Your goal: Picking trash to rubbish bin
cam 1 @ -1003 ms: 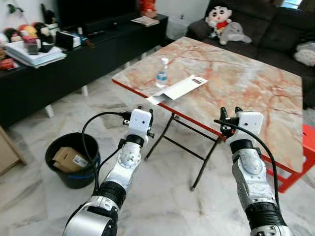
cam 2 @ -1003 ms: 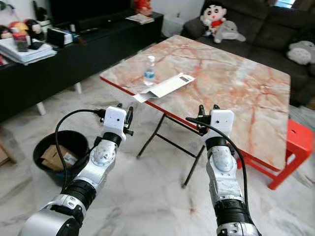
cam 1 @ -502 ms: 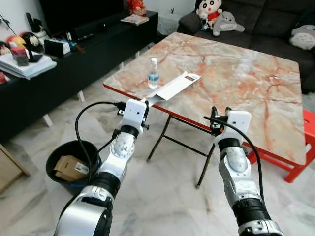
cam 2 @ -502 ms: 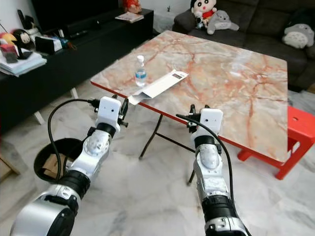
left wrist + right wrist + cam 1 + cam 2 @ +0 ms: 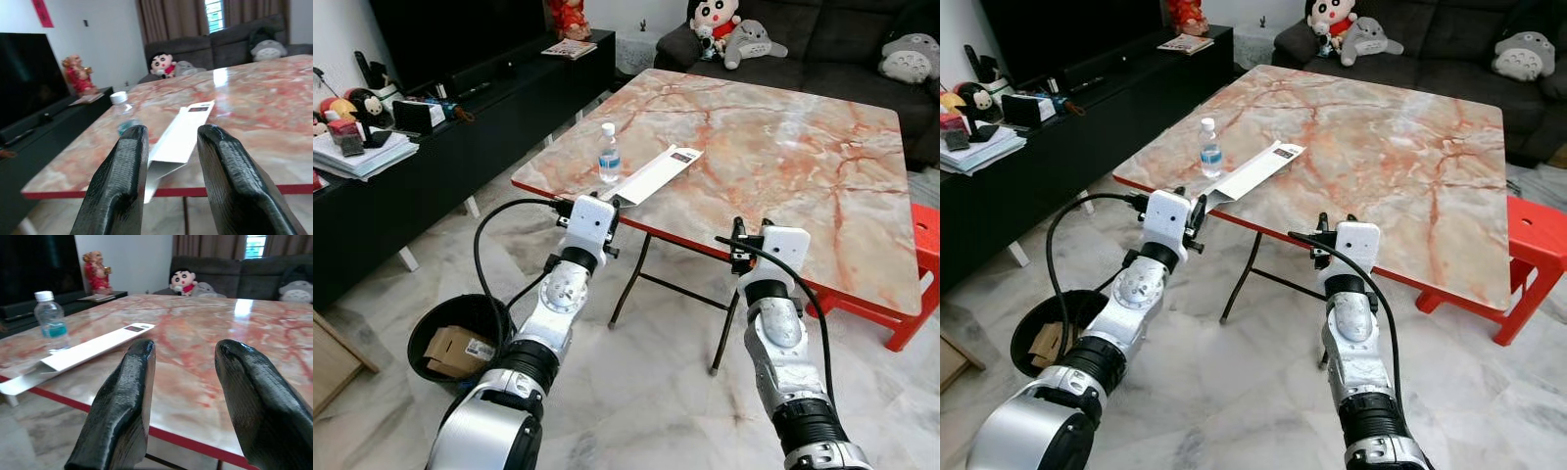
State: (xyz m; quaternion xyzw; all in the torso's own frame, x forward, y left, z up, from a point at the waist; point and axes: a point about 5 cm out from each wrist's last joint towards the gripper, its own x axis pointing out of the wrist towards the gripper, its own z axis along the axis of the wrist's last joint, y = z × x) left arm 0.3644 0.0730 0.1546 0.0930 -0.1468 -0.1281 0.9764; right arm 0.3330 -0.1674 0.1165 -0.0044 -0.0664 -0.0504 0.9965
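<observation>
Pincers, L (image 5: 598,199) & R (image 5: 751,230), open nr white box (image 5: 653,175).

left arm: raised, reaching forward | left gripper (image 5: 603,203): fingers (image 5: 120,196) parted, empty | right arm: raised, reaching forward | right gripper (image 5: 751,241): fingers (image 5: 122,411) parted, empty

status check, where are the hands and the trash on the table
Left hand open at table edge, lined up on white carton. Right hand open, empty, at near edge. Water bottle upright beside carton. Bin on floor to left.
</observation>
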